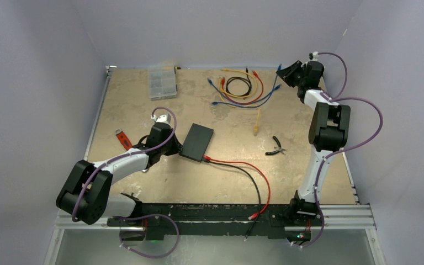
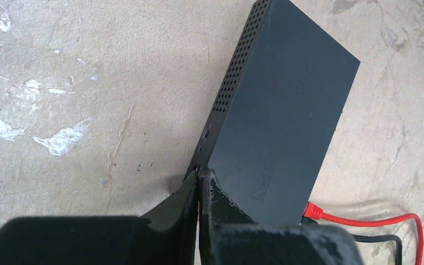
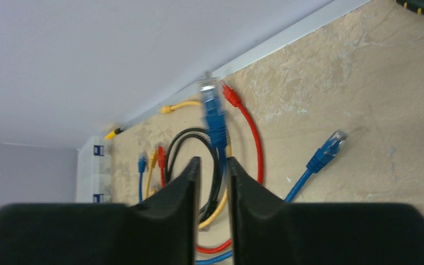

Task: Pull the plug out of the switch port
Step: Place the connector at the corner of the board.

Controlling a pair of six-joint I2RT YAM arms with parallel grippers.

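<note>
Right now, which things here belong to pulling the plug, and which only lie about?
Job: switch, blue plug at the right pincer, left pincer.
Lying about: clear compartment box, loose cable pile, yellow cable, pliers, red-handled tool.

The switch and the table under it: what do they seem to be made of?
The switch: likely metal or hard plastic, matte dark finish, with rows of vent holes on its side. The table: seems a beige board, worn, with white scuffed patches.
</note>
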